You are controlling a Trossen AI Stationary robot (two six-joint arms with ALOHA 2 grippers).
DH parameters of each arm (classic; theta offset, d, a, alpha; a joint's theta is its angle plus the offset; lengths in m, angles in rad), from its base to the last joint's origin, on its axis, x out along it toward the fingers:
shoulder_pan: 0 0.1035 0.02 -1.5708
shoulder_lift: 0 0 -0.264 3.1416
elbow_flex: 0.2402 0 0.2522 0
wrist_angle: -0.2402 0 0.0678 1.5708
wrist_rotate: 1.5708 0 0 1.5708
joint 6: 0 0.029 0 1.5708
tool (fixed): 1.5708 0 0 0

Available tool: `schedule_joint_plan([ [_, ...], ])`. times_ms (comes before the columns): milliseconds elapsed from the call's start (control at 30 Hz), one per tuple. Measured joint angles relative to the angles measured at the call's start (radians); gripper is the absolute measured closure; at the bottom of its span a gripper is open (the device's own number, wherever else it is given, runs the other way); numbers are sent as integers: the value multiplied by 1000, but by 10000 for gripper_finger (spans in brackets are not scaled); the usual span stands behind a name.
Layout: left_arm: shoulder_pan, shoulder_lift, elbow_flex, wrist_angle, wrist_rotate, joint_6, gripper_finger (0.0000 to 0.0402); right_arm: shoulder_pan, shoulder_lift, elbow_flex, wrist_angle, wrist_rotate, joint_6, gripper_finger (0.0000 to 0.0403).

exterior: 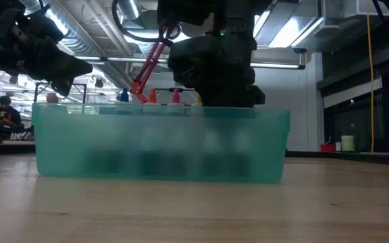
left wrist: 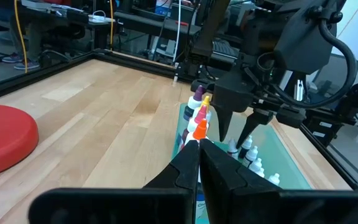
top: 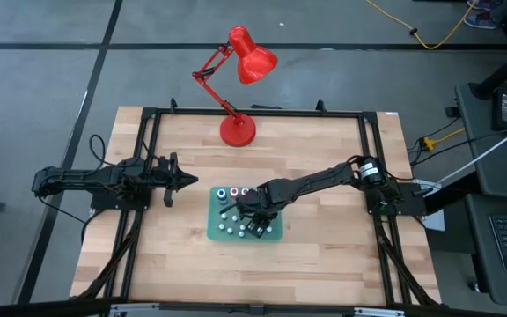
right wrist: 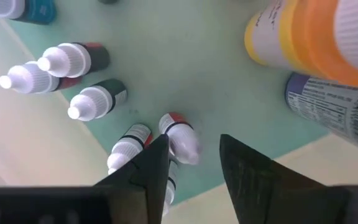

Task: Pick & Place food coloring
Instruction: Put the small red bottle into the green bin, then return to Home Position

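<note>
Right fingers [right wrist: 188,163]: spread, poised over a white-capped bottle [right wrist: 180,138] | bottles stand upright in the green tray [top: 215,231] on the counter [top: 324,255] | left fingers [top: 192,179]: pressed together, beside tray.

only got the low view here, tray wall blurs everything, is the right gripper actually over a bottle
Observer: Yes. From above, the right gripper is down inside the green tray, among the small bottles.
Operator: open or shut
Observer: Open. Its wrist camera shows a small white-capped bottle lying at the gap between the fingers, not gripped yet.
Operator: and the left arm
Observer: The left gripper waits beside the tray on the left arm's side, shut and holding nothing.
</note>
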Motion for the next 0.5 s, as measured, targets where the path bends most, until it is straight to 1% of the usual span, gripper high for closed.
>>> schedule_joint_plan([
  [167,0,0,0,0,0,0,392,4,0,29,-33,2,-2,252],
  [233,0,0,0,0,0,0,391,11,-2,62,-49,32,-17,252],
  [367,0,0,0,0,0,0,389,27,-2,155,-166,150,-55,251],
  [500,0,0,0,0,0,0,391,38,-3,259,-299,300,-106,251],
])
